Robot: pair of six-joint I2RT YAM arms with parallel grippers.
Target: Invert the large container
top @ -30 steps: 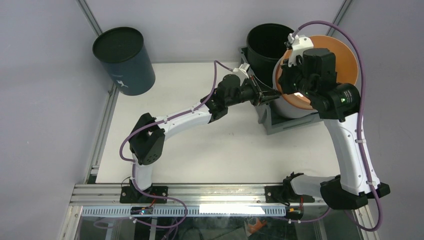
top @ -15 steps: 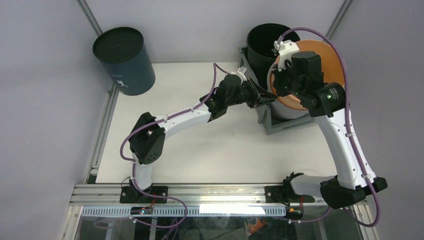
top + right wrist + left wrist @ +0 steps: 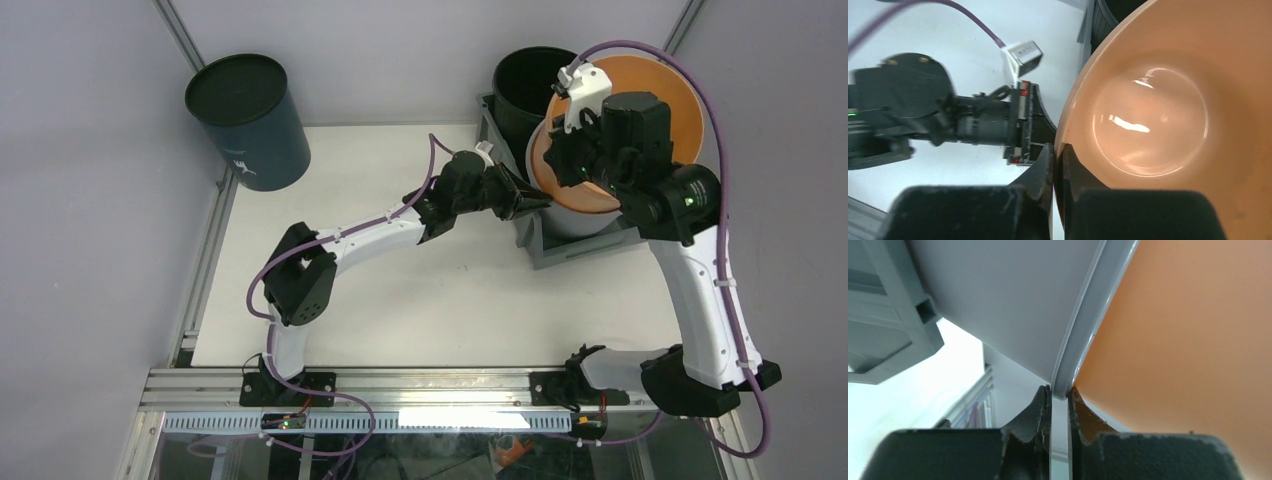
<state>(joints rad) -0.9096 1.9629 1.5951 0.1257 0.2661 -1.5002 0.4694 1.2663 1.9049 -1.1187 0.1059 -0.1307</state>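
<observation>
left gripper (image 3: 1060,397) clamps the grey bucket (image 3: 1013,305) rim, right gripper (image 3: 1057,152) the orange bucket (image 3: 1158,110) (nested). thin pinches may slip, dropping both.

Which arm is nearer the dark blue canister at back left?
Left. The left arm crosses the table right of the dark blue canister; the right arm stands at the far right, reaching the orange bucket.

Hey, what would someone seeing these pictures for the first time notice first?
Most striking is the round bucket, bright orange inside, tipped up at the far right of the table, with the right gripper pinching its rim and the left gripper the rim of the grey bucket around it. Under it sits a grey bin with a black tub at its far end. A dark blue can stands beyond the far left corner.
</observation>
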